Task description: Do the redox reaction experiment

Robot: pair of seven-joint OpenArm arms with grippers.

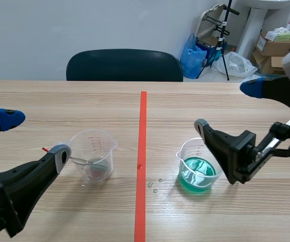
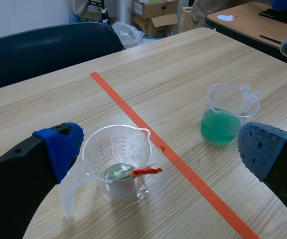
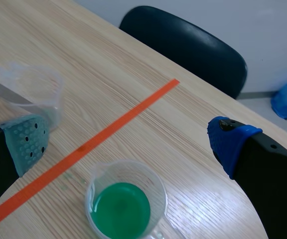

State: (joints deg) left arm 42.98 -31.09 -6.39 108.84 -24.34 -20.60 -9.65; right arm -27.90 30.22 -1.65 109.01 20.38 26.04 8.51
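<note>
Clear measuring cup point(image 1: 92, 154) stands on the bench point(image 1: 59, 101) left of the orange tape line point(image 1: 142, 131). It's got something pale at the bottom and a metal stick with a red tip point(image 2: 146, 172) leaning in it. Left tool point(image 1: 33, 136) is spread wide open with that cup just ahead of its fingers, gripping nothing. A few drops point(image 1: 155, 185) lie just right of the tape. Further right a second cup point(image 1: 198, 169) stands upright, holding green liquid. Right tool point(image 1: 226, 107) hangs over it, fingers wide apart too, nothing in them.
</note>
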